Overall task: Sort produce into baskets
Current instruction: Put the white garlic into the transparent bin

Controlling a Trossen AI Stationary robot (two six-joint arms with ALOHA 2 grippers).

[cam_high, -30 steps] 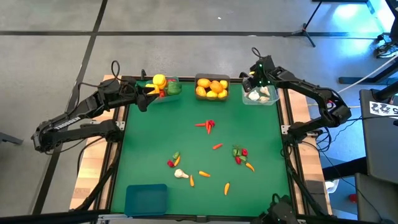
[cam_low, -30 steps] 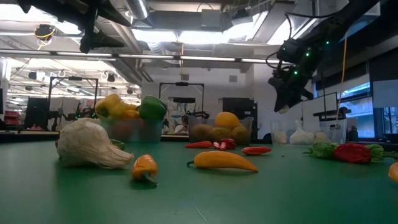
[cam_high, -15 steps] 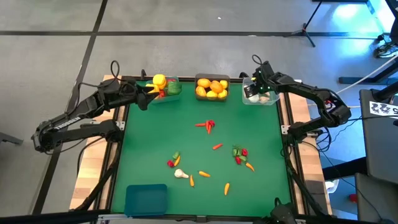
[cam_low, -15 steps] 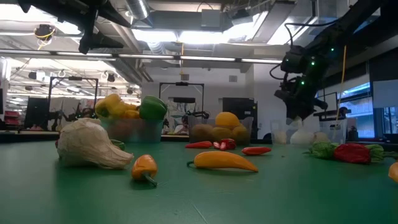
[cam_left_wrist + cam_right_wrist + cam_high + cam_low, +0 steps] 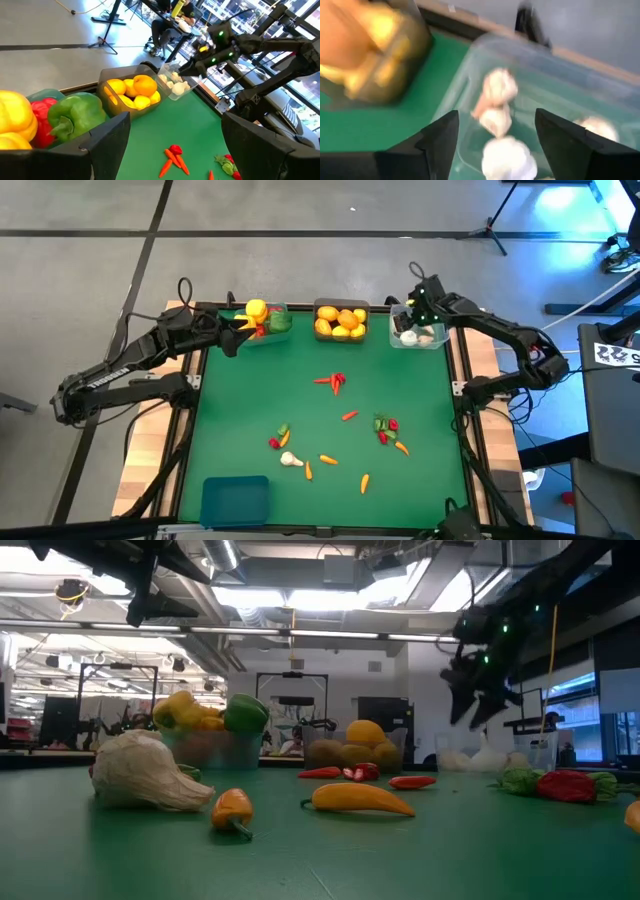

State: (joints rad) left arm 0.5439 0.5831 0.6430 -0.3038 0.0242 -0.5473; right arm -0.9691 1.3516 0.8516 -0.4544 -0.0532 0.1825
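Your green surface (image 5: pixel 320 410) fills the middle of the high view. The clear basket (image 5: pixel 418 335) sits at its upper right with garlic bulbs (image 5: pixel 495 105) inside. They look light and bumpy; grab one round its fat middle. Your right claw (image 5: pixel 420 308) was pinched a second ago; now it hangs open and empty above the basket. Your left claw (image 5: pixel 232 332) waits open, upper left.

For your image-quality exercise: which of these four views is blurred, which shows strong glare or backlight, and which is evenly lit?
Right wrist view: motion-blurred, the garlic bulbs in the clear bin smeared. Low view: bright ceiling lights behind leave the right gripper a dark silhouette, while the near garlic bulb is sharp. High view: the green mat is evenly lit, with blue glare in one corner. Left wrist view: mostly sharp, bright windows behind.
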